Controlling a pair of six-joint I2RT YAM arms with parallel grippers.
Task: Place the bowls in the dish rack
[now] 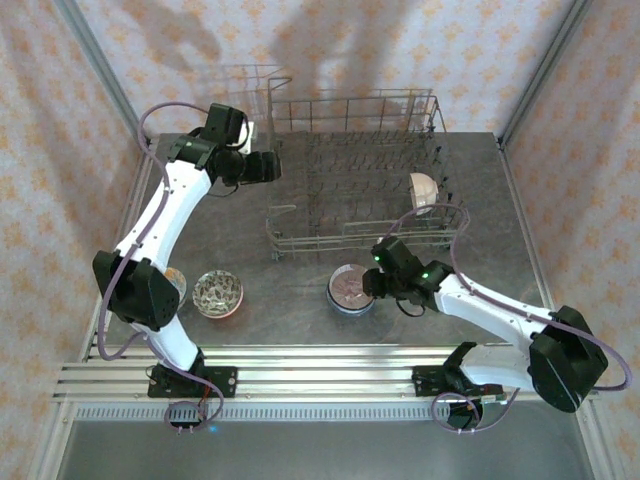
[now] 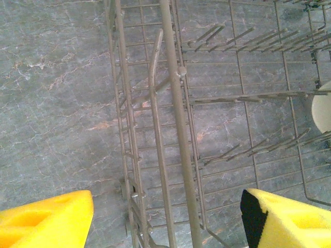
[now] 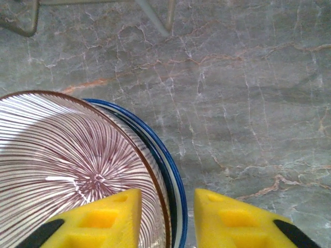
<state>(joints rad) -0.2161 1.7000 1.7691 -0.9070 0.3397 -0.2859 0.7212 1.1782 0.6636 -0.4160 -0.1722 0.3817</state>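
The dish rack stands at the back middle of the table, with one white bowl on edge among its right-hand tines. My left gripper hangs open above the rack's left wall, nothing between its yellow fingers; the white bowl shows at the right edge. In front of the rack a purple-striped bowl sits nested in a blue-rimmed bowl. My right gripper is closing and straddles their right rims: one finger over the striped inside, the other outside with a gap.
A patterned bowl sits at the front left, and an orange bowl peeks out beside the left arm's base. The grey marbled tabletop lies bare to the right of the nested bowls.
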